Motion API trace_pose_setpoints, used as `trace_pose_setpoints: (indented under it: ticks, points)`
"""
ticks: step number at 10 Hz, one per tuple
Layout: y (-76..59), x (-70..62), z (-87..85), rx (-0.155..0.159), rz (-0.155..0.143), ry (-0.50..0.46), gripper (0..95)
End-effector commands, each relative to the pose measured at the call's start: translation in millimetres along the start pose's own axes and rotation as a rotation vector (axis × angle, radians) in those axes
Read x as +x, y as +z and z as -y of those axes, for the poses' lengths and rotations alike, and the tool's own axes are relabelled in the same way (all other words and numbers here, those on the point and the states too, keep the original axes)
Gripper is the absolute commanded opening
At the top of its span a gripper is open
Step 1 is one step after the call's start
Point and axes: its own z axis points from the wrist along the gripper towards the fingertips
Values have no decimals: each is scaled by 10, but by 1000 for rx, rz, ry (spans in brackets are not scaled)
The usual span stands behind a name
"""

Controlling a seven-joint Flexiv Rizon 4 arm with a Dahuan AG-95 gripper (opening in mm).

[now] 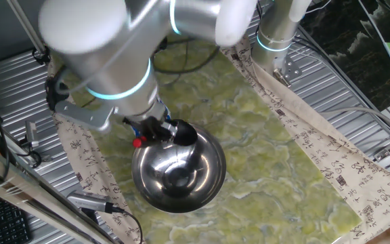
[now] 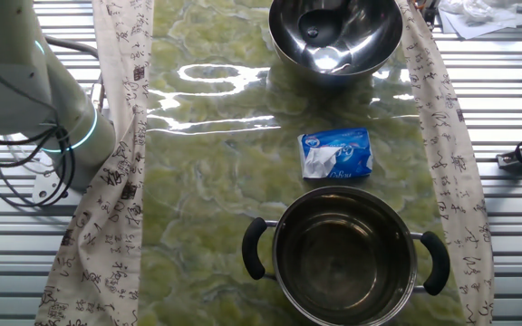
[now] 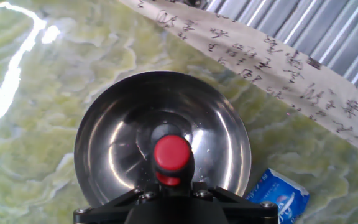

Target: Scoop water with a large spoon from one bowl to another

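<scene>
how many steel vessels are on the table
2: a round bowl at one end of the green mat with the spoon over it, and a two-handled pot at the other end, past the tissue pack.

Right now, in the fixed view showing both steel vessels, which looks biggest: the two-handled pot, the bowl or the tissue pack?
1. Two-handled pot, though it sits nearest the camera, so its lead may be exaggerated.
2. Bowl, partly cut off at the top edge.
3. Tissue pack, clearly smallest.

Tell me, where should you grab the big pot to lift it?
Probably by a black handle, coming in from the side. The pot stands upright and its steel wall is wide, round and smooth. The two handles sticking out on opposite sides are its only narrow parts. Right now the gripper is shut on the spoon.
</scene>
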Motion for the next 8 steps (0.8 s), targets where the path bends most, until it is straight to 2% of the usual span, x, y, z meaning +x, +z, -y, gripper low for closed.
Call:
trace_pose_setpoints:
  ticks: [1, 2, 3, 4, 6, 7, 8]
  points:
    - [-26, 112, 77, 0, -19, -90, 0]
    - [-27, 132, 88, 1, -20, -100, 0]
    - [-38, 235, 141, 2, -25, -157, 0]
    - [-44, 285, 163, 5, -28, -195, 0]
    - [-46, 432, 231, 38, -69, -326, 0]
    - [-38, 491, 262, 58, -85, -372, 0]
    - [-29, 542, 287, 62, -91, -394, 0]
